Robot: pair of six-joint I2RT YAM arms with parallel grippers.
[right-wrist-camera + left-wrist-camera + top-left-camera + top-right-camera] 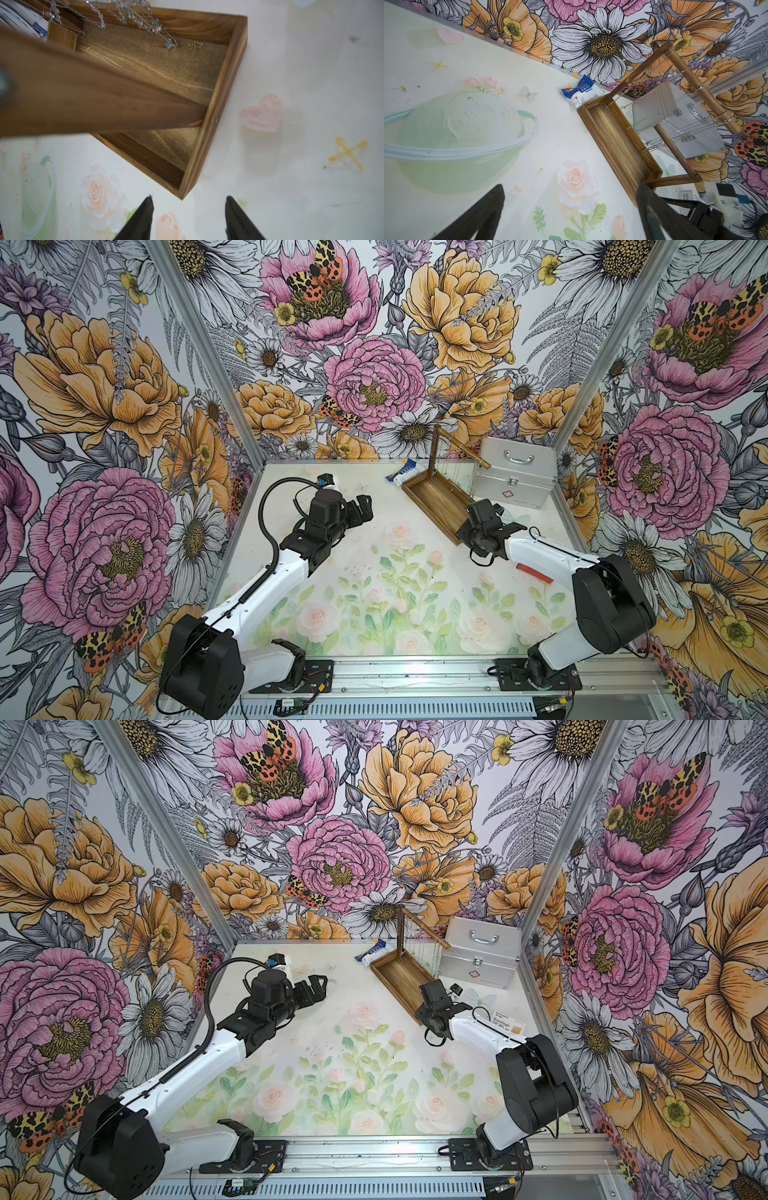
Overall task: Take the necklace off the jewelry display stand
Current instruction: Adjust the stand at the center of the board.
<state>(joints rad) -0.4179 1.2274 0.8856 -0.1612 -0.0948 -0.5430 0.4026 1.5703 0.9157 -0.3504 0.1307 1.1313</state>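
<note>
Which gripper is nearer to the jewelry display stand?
Right. The right gripper hangs at the near end of the jewelry display stand, by its tray, jaws open and empty. The left gripper hovers well clear of it, out to one side.

**White shells, black joints**

I am wearing glossy white shells on the long links of my left arm and right arm, and bulky matte black housings are capping the joints. A ribbed black hose is running along the left arm, and thinner black wires are looping at the right wrist. A small white-and-blue camera module is sitting on the left wrist. My fingers are showing as black tapering wedges, possibly ribbed on their inner faces. Black base plates are carrying small screws and thin red-and-black leads.
</note>
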